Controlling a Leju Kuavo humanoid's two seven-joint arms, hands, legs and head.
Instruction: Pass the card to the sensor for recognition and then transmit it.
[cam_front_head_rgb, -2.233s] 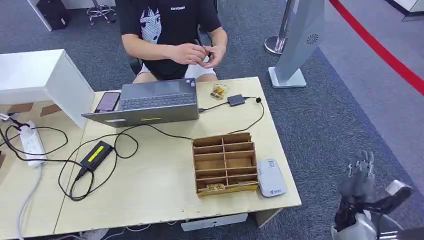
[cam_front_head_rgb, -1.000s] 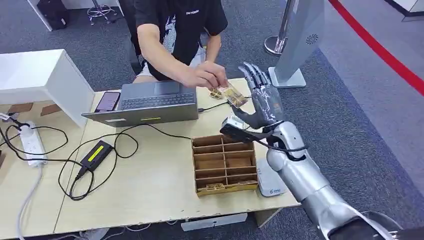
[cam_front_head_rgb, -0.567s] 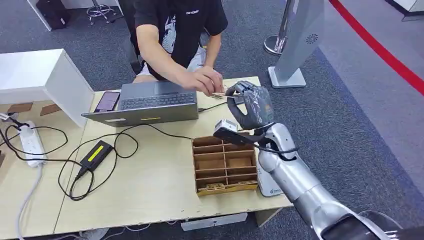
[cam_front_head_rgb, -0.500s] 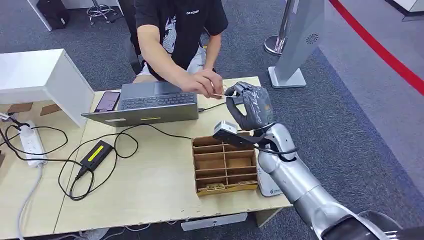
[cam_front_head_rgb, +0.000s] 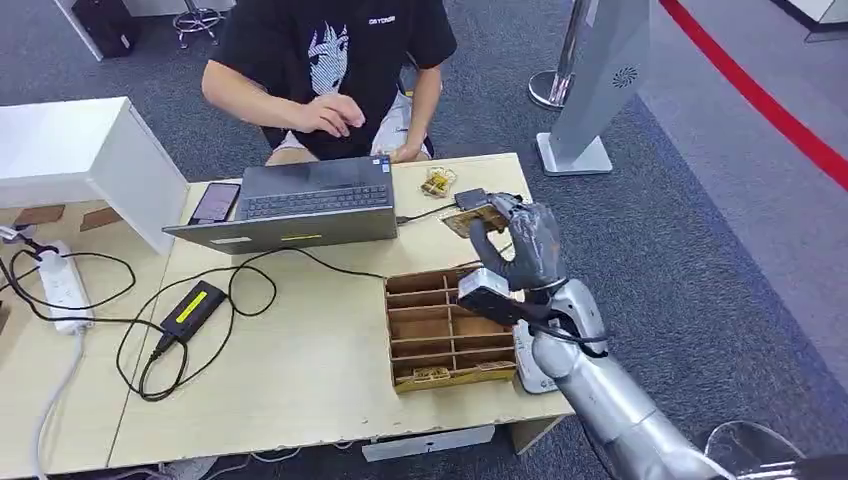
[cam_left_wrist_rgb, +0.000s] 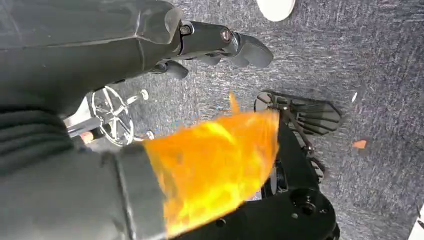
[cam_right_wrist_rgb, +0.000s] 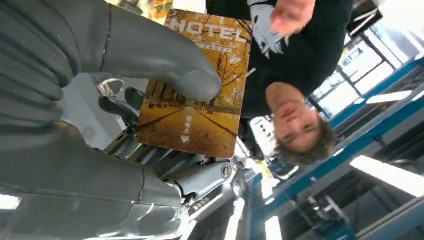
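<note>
Card (cam_front_head_rgb: 474, 218) in hand: the right hand (cam_front_head_rgb: 520, 245) holds the hotel key card pinched between its thumb (cam_right_wrist_rgb: 160, 65) and the fingers behind it, raised above the far right part of the bench (cam_front_head_rgb: 300, 370), over the black cable and near the small black box (cam_front_head_rgb: 472, 200). In the right wrist view the card (cam_right_wrist_rgb: 197, 85) shows its printed face with an autumn road and an arrow; the thumb presses only on the middle of one side, and most of the card juts out free.

The white reader (cam_front_head_rgb: 540, 368), which I take to be the sensor, lies at the near right edge of the bench, just right of the wooden compartment tray (cam_front_head_rgb: 450, 325), and is partly hidden under the robot's forearm. The card is well apart from it, so recognition is not yet done.

The left hand (cam_left_wrist_rgb: 210, 45) hangs over the carpet, its fingers curled with nothing seen between them; whether it is fully clenched I cannot tell. An orange blur crosses that view and cannot be identified.

Risks, as I judge them: the pinch is shallow, so a quick swing down could let the card pivot or slip out onto the tray or floor. Bringing the card near means folding the arm back beside the tray, and the wrist or forearm could clip its wall or push the reader off the edge. A tilted card held too high may not register. The person (cam_front_head_rgb: 330, 60) sits at the far side by the laptop (cam_front_head_rgb: 300, 205).
</note>
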